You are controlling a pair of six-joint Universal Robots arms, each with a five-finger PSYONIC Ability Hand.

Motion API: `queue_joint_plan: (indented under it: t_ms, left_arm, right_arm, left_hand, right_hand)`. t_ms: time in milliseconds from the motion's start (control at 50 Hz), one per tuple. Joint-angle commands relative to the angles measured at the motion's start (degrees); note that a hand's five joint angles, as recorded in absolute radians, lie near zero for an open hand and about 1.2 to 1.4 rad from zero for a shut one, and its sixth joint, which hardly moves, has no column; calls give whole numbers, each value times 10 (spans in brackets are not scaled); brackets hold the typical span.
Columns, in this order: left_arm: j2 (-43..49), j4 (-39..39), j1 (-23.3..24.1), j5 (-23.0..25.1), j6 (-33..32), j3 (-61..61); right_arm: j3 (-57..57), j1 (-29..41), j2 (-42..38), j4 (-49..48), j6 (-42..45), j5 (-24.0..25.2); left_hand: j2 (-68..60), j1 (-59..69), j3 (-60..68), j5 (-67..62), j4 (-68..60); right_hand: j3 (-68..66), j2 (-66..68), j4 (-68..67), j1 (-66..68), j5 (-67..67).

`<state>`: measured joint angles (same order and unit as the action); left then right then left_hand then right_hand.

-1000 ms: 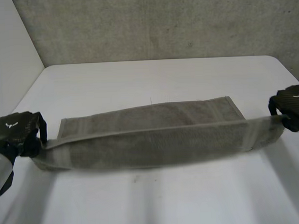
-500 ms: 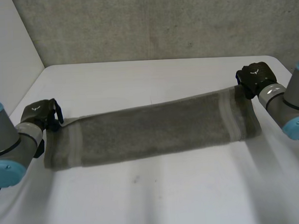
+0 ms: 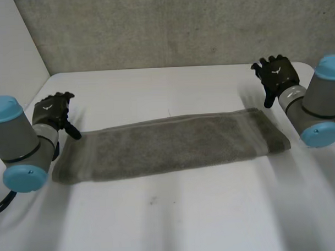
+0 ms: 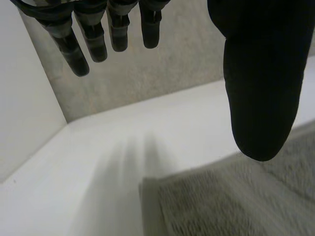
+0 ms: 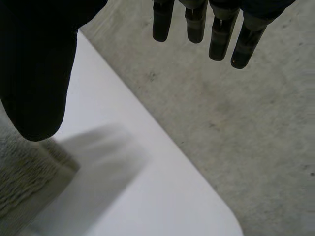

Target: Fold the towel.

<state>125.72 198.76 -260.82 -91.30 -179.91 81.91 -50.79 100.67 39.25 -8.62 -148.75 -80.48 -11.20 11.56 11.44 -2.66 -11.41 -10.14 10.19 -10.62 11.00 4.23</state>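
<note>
White table [image 3: 176,213] bears grey towel [image 3: 173,144], seemingly folded lengthwise, flat.

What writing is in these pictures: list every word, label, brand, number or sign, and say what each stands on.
No words, brands or numbers can be read.
On the back of the left hand: a small white emblem, too small to make out.
On the back of the right hand: a like small white emblem, too small to make out.
On the towel and the table: no label or print to be seen.
</note>
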Motion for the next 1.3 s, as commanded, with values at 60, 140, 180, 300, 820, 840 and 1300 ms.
queue_joint_plan:
  t_ms: [60,140,180,300,820,840,1300]
  left_arm:
    - [-132,0,1,-9,10,93]
    - [-177,1,2,-9,9,134]
    - [-217,1,4,-7,10,170]
    - [-266,2,8,-6,11,219]
    - [-293,80,9,-5,11,334]
    - [-292,80,9,-5,11,335]
    - [-289,82,8,-5,11,342]
  right_arm:
    - [-117,-9,138,2,-16,4]
    - [-176,-13,191,9,-16,7]
    - [-211,-15,217,11,-15,8]
    - [-309,-43,279,31,-12,27]
    - [-458,-107,208,-75,24,161]
    - [-458,-107,208,-75,24,161]
    - [-427,-122,157,-103,46,153]
  left_hand:
    - [12,-16,-14,27,14]
    - [12,-16,-14,27,14]
    - [12,-16,-14,27,14]
    - [12,-16,-14,27,14]
    - [12,-16,-14,27,14]
    - [12,-16,-14,27,14]
    - [12,-16,-14,27,14]
  right_hand:
    - [1,-2,6,-10,-42]
    - [1,-2,6,-10,-42]
    - [1,-2,6,-10,-42]
    - [-97,96,-92,88,56]
    - [-257,256,-252,248,216]
    - [-257,256,-252,248,216]
    - [-699,698,-694,690,658]
